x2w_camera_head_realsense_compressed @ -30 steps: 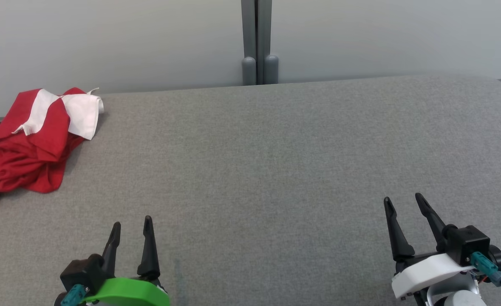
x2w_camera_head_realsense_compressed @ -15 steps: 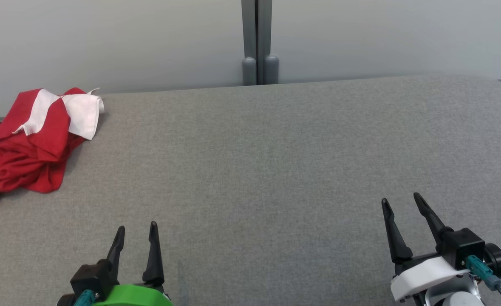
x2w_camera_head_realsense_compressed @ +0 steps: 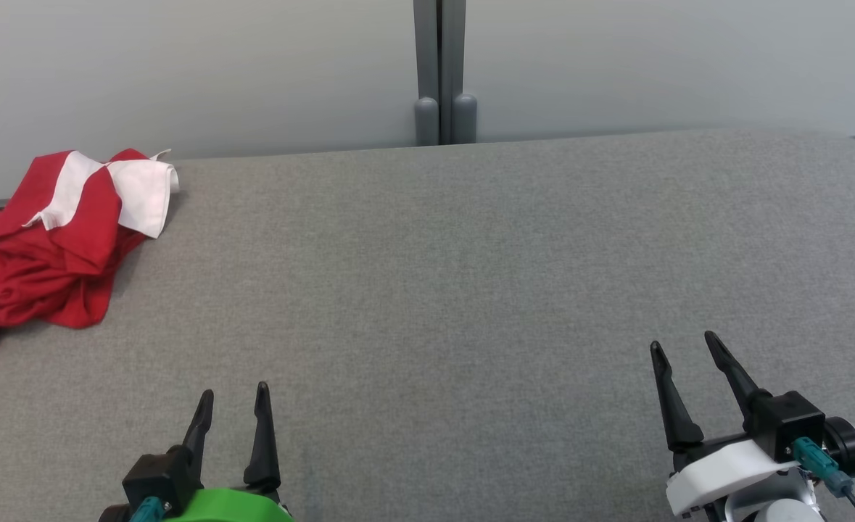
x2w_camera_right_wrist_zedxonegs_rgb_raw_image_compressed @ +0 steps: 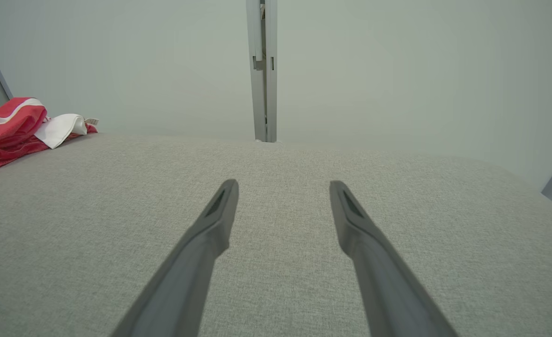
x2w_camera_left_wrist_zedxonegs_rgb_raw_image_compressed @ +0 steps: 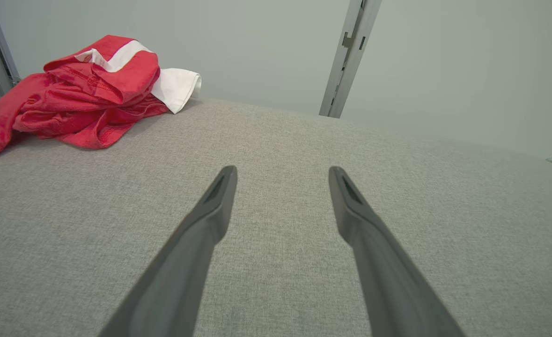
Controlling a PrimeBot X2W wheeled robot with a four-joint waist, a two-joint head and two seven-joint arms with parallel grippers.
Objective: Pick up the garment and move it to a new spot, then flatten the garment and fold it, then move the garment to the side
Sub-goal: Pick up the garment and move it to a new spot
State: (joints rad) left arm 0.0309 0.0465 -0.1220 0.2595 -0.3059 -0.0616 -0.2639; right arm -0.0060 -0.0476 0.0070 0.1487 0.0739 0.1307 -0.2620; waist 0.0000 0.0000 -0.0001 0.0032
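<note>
Red garment [x2w_camera_head_realsense_compressed: 50,239]: lay crumpled, red with a white band and a white sleeve, at the far left of the grey surface [x2w_camera_head_realsense_compressed: 434,254], close under the back wall [x2w_camera_head_realsense_compressed: 253,65]. Its left part ran out of the head view.
Left gripper [x2w_camera_head_realsense_compressed: 235,389]: fingers spread wide and holding nothing. It sat low at the near edge, well apart from the garment.
Right gripper [x2w_camera_head_realsense_compressed: 682,339]: fingers likewise spread and empty, at the near right, the farther of the two from the cloth.
Between them: only bare grey fabric separated the grippers from the heap.
Change: over the last second the left gripper had slipped a little back toward the robot and slightly to the right in the head view, so less of its green mount showed. The right gripper had barely shifted. The garment's folds had not moved.
Meaning: no reach had begun, and the left arm had if anything drawn away from the cloth. The pickup step was not yet started.
Next move, judged: the left arm would need to reach forward and leftward and pinch a raised fold, probably the red ridge beside the white band.
Risk, judged: with the heap so close to the surface's edge, a clumsy pull could drag it off.
</note>
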